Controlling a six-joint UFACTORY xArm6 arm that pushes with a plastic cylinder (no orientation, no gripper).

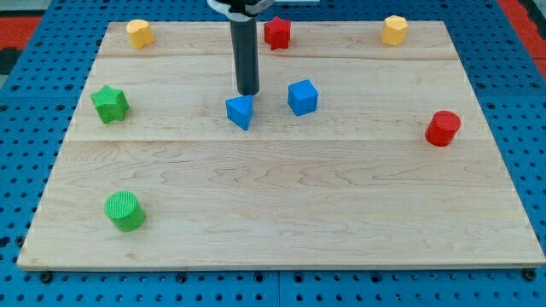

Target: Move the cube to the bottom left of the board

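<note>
1. Board point(281, 213) of pale wood, seen from the one camera, lying on a blue perforated table point(17, 170); eight small blocks are scattered over it.
2. Rod point(246, 55), dark and upright, entering from the view's top; my tip point(247, 92) stands just above the blue wedge-like block point(241, 111) — very close to its upper edge, contact cannot be told. The rod carries no fingers, so there is no opening or hold to report.
3. Blue cube point(302, 96), the task's thing, sits in the upper middle of the board, just to the view's right of my tip and apart from it, and near the blue wedge-like block without touching it.
4. Upper edge, left to right: a yellow block point(139, 33), a red star-like block point(276, 32) partly beside the rod, and a second yellow block point(394, 30).
5. Left side: a green star point(110, 103) at mid height, and a green cylinder point(124, 210) toward the bottom left corner — well apart from the blue cube.
6. Right side: a red cylinder point(443, 128), standing alone.
</note>
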